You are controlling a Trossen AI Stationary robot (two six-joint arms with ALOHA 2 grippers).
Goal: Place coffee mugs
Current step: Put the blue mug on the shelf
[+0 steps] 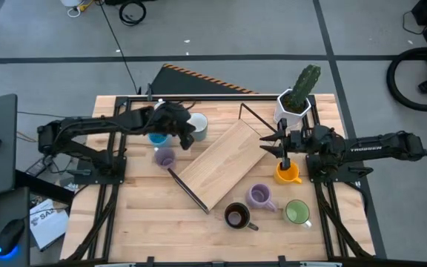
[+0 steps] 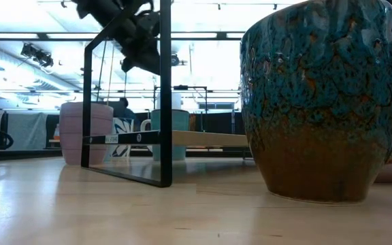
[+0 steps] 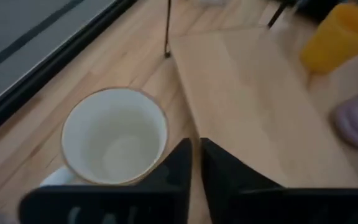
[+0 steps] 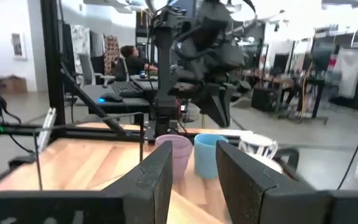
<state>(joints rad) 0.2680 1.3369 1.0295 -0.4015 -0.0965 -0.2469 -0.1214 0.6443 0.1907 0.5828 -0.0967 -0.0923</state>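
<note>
Left gripper (image 1: 186, 132): at the desk's far left part, hovering just past the rim of the white mug (image 1: 196, 124); its fingers (image 3: 179, 163) lie almost together with only a thin slit between them and nothing in it, judged as poised beside the mug, not grasping.
Right gripper (image 1: 283, 150): above the orange mug (image 1: 288, 173), near the cactus pot (image 1: 293, 106); its fingers (image 4: 157, 171) stand apart and hold nothing, pointing level toward the left, not lined up to descend on that mug.
Shelf (image 1: 224, 161): a wooden board on a thin black frame, set diagonally mid-desk; judged as the place the mugs are meant for, and no mug stands on it.
Left group: white mug, blue mug (image 1: 158, 137) and lavender mug (image 1: 164, 156), close together beside the shelf's left end, within the left arm's reach.
Right group: orange mug, second lavender mug (image 1: 259, 196), green mug (image 1: 296, 213) and brown mug (image 1: 236, 215), near the shelf's right and near edges.
Orientation: every mug stands upright, mouth up, long axis vertical.
Handles: the brown mug's and green mug's point toward the desk's near right; the white mug's handle is partly hidden.
Desk (image 1: 147, 222): pale wood planks, bare at the near left.
</note>
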